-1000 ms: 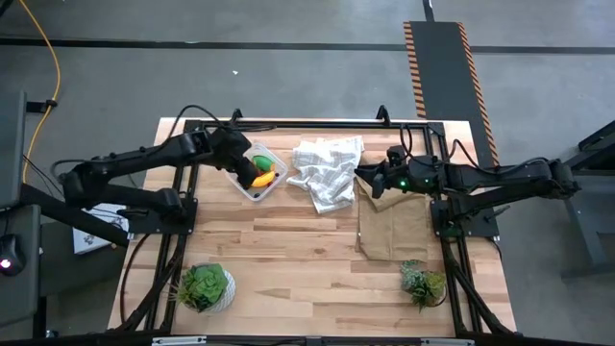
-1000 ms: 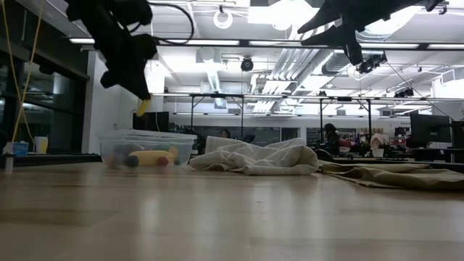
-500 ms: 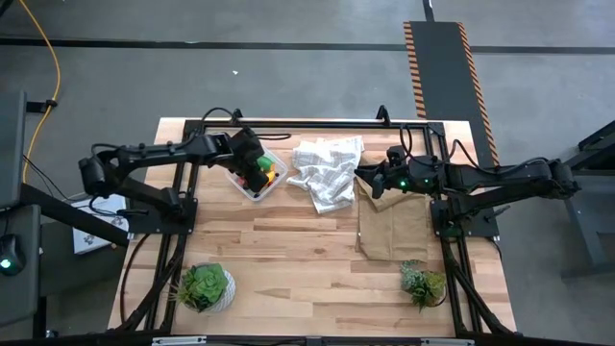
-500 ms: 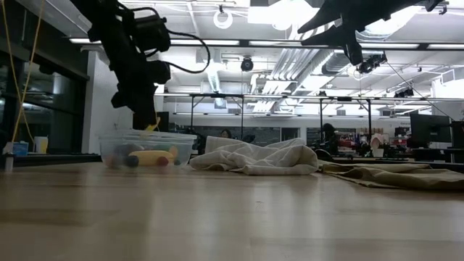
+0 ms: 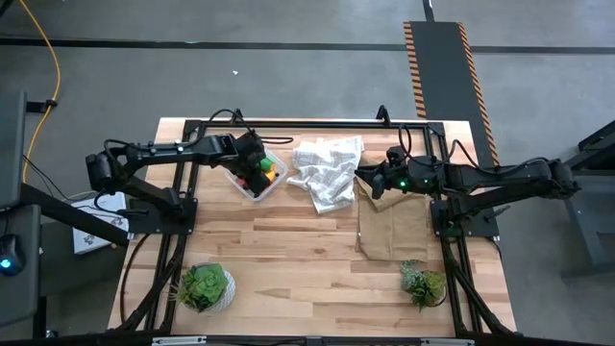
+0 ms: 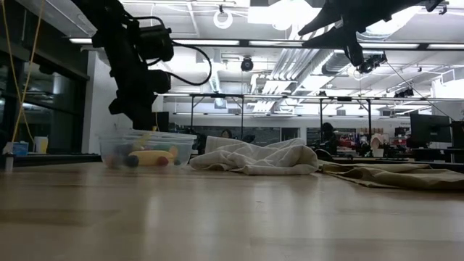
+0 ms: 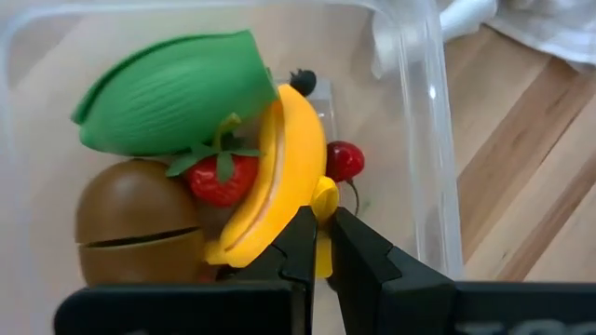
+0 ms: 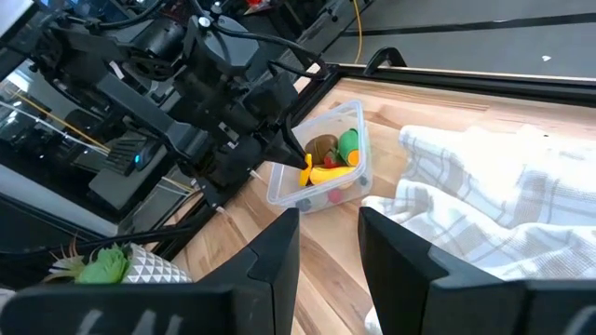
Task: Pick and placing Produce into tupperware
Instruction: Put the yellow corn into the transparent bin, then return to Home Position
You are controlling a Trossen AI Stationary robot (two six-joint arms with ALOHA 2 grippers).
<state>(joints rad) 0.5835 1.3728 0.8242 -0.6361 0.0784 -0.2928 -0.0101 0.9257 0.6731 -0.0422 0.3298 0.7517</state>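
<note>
Left claw [image 7: 319,244] lowered into tupperware [image 7: 430,140], grasping yellow piece [image 7: 322,209]; no readable writing.

The clear tupperware [image 7: 424,140] stands on the table at the back left and holds a green oval [image 7: 172,93], a brown ball [image 7: 135,223], a strawberry [image 7: 222,177], a banana [image 7: 279,177] and a small red berry [image 7: 345,160]. A small yellow piece [image 7: 323,209] is over the banana.

Wooden table [image 5: 307,259] bears tupperware [image 5: 252,181], checked cloth [image 5: 327,168], brown cloth [image 5: 394,226], two plants [image 5: 205,285]
</note>
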